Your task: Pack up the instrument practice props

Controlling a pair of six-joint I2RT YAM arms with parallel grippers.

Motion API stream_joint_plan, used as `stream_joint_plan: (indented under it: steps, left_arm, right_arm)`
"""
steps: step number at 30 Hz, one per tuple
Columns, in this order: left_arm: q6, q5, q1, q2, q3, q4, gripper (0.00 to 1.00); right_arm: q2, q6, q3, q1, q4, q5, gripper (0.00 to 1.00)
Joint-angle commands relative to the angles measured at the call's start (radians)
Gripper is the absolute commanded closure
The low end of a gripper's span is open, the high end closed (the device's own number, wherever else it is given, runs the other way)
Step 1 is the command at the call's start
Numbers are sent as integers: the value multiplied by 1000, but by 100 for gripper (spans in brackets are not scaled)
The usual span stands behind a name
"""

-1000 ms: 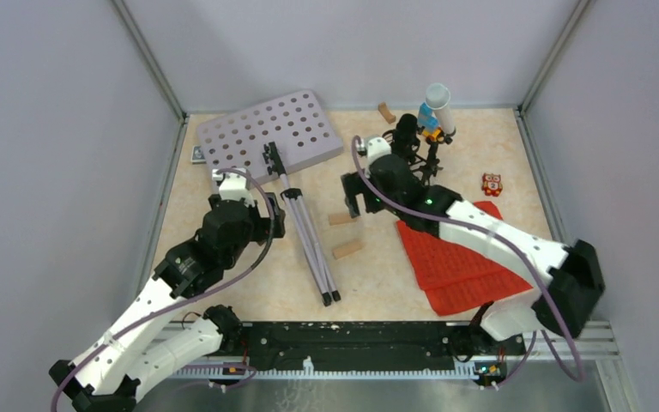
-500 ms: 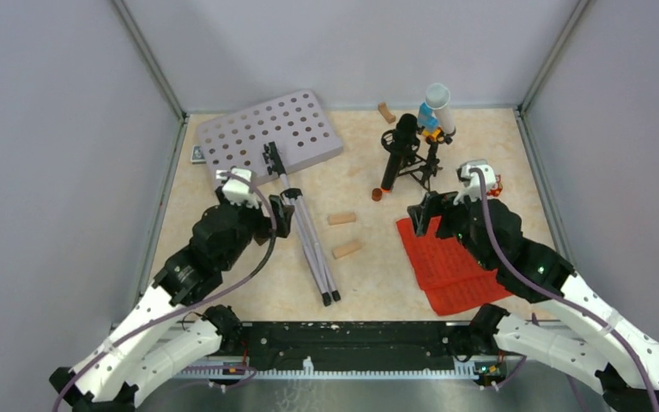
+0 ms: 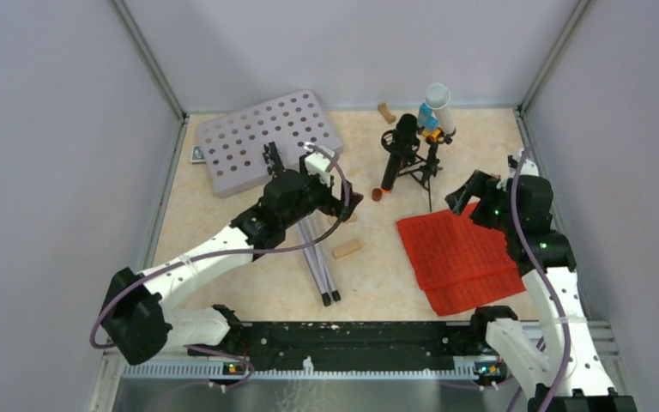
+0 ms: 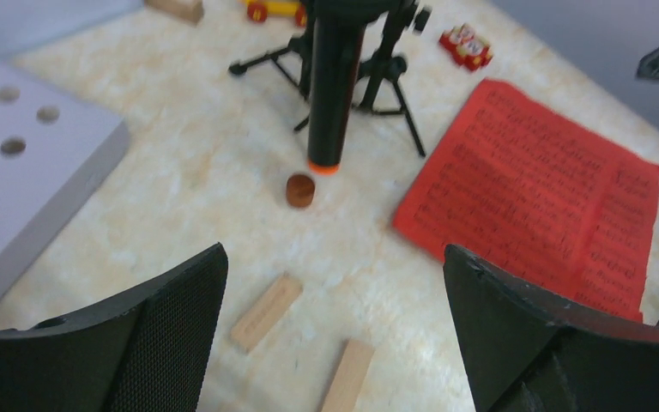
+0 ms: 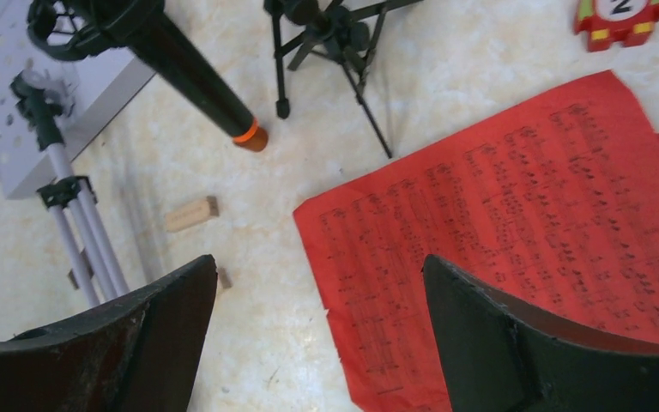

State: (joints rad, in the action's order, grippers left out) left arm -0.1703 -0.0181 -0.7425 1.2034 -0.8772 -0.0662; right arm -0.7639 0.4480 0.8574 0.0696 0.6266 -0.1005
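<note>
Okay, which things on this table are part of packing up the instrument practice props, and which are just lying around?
Part of the job: perforated music-stand plate, silver tripod, red sheet music, black microphone, small black tripod, white tube.

Just lying about: wooden blocks, toy car, small red toy, brown cylinder.

Top camera looks down from the near side; both low, close wrist cameras share the red paper sheet-music pages [image 4: 539,199] [image 5: 523,232]

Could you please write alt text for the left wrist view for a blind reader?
A black microphone rests orange end down before a small black tripod, seen past the left gripper, jaws open; red sheet music lies right of it.
</note>
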Motion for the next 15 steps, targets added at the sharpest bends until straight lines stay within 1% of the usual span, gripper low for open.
stream_joint_plan:
  steps: [1,5,8,10,13,15]
  left_arm:
    - [58,-94,-9,80,6,-377,1]
    - [81,-117,-28,190,50,-630,1]
    - [122,-118,-38,302,37,-791,1]
    - [144,-133,-40,386,-13,-846,1]
    - [162,-170,-40,501,-104,-877,1]
    - [181,-164,-40,565,-150,-905,2]
  right_arm:
    - [61,25,-23,-36,-94,-225,12]
    - [97,31,-32,-36,-98,-270,12]
    - [123,32,-33,-37,-87,-287,12]
    - [137,29,-29,-37,-78,-296,12]
    - [152,15,-14,-37,-49,-300,12]
    - [161,4,-7,-36,-33,-299,12]
